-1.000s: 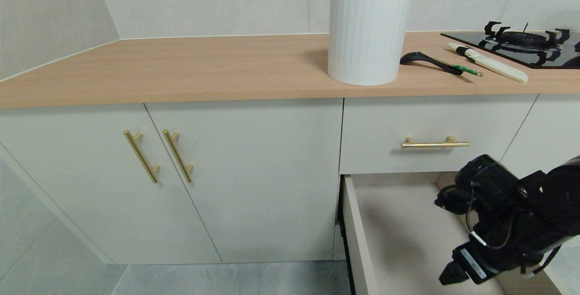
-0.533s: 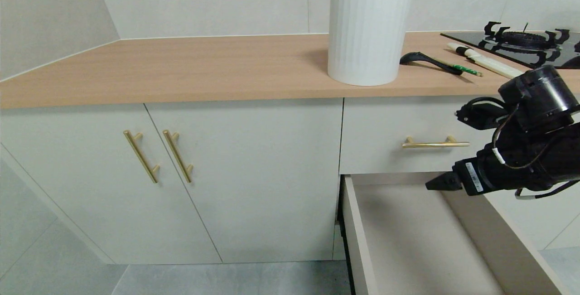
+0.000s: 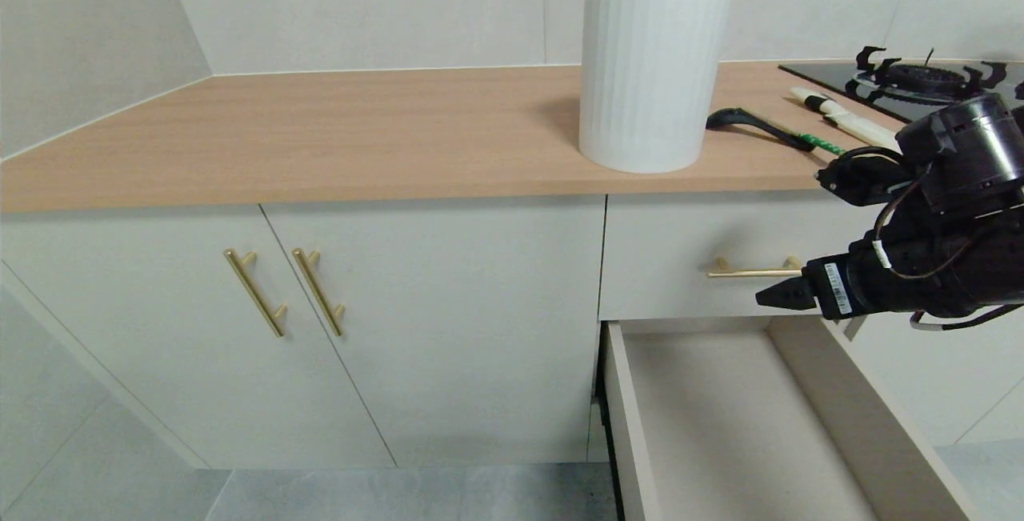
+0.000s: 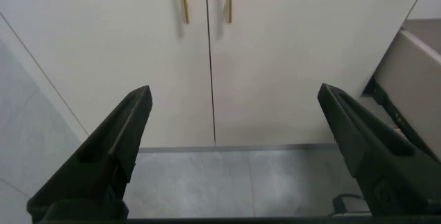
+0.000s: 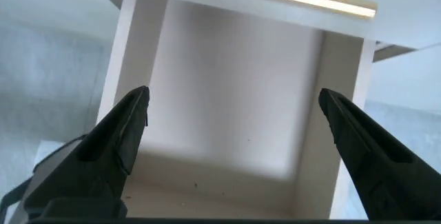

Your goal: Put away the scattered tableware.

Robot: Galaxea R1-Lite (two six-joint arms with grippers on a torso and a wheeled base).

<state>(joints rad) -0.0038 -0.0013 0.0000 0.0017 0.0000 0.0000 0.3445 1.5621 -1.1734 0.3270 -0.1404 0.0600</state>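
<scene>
Right gripper spread, empty, over the drawer. Rising to the ladle above, it may clip the countertop edge.

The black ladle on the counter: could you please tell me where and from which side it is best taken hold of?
Probably mid-handle, from above, with the right tool closing across it. The black ladle lies flat on the countertop with its bowl close to the white cylinder, so the slim handle is the freer part.
</scene>
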